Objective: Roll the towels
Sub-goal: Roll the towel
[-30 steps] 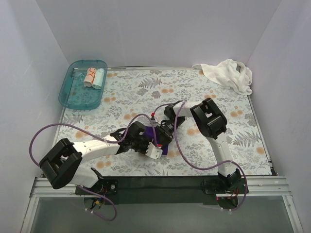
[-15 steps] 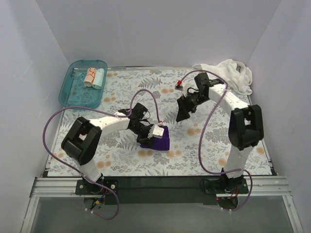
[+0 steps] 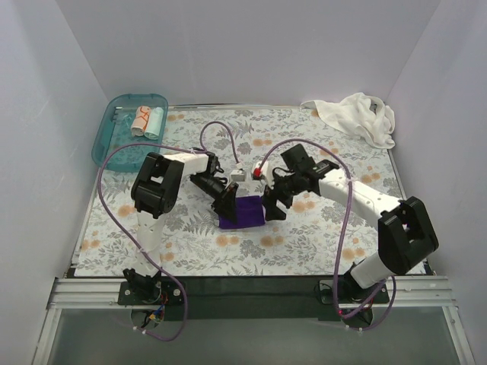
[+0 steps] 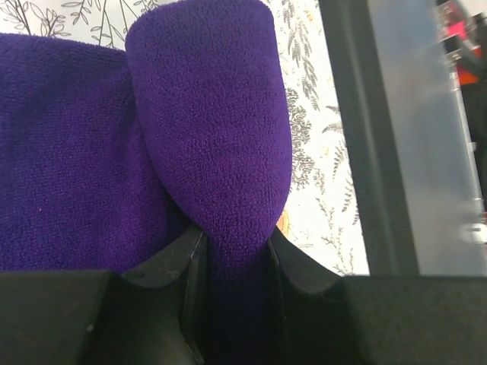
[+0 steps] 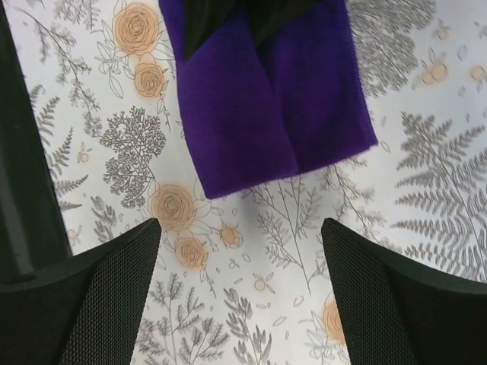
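Observation:
The dark purple towel [image 3: 246,213] lies folded in the middle of the floral sheet. My left gripper [image 3: 227,204] is at its left edge, shut on a raised fold of the purple towel [image 4: 209,129]; the black fingers [image 4: 171,262] pinch the cloth on both sides. My right gripper [image 3: 272,208] stands open just right of the towel, above the sheet. In the right wrist view its mesh pads [image 5: 106,293] are wide apart with only floral sheet between them, the purple towel [image 5: 266,106] just ahead. The larger white towel [image 3: 358,118] lies crumpled at the back right.
A teal translucent tray [image 3: 103,144] at the back left holds a white-orange rolled towel [image 3: 141,119] and a pale teal one [image 3: 155,122]. The floral sheet [image 3: 190,148] covers the table. White walls close in three sides. Purple cables loop off both arms.
The right gripper has opened wide and risen by the towel's right side. The left arm has swung round, still holding the purple towel's left edge.

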Controlling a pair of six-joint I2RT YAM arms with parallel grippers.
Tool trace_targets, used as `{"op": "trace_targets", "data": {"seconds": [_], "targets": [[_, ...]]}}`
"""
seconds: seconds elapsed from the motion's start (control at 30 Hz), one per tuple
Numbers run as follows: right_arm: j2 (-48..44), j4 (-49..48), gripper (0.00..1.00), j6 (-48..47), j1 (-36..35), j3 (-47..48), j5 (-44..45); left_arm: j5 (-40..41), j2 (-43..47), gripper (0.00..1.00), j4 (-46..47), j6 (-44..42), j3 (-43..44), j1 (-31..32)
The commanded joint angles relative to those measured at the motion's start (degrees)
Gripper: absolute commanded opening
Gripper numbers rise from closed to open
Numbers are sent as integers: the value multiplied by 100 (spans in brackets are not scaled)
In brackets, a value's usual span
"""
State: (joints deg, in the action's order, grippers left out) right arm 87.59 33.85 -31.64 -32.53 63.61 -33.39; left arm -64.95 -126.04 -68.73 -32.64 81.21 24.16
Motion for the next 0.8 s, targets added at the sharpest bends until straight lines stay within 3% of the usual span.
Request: {"op": "trace_targets", "data": {"seconds": [0.0, 0.23, 0.43, 0.53, 0.57, 0.73, 0.77], "targets": [[-496, -1238, 77, -219, -621, -375, 876, 843, -483, 17, -413, -523, 26, -69], [-656, -2575, 78, -1107, -1843, -1307, 2159, 1010, -756, 19, -580, -673, 158, -78], [-155, -2848, 71, -1327, -2196, -1282, 1959, 1010, -887, 20, -615, -656, 316, -87], [135, -2848, 60, -1275, -2213, -1220, 1722, 1019, -887, 20, -598, -647, 369, -105], [205, -2840, 49, -1266, -2213, -1211, 1695, 1019, -879, 20, -589, -629, 361, -105], [785, -2499, 30, -1231, -2170, -983, 1651, 1028, -686, 27, -422, -585, 238, -122], [881, -2366, 16, -1231, -2169, -913, 1608, 1045, -581, 30, -379, -577, 203, -122]]}}
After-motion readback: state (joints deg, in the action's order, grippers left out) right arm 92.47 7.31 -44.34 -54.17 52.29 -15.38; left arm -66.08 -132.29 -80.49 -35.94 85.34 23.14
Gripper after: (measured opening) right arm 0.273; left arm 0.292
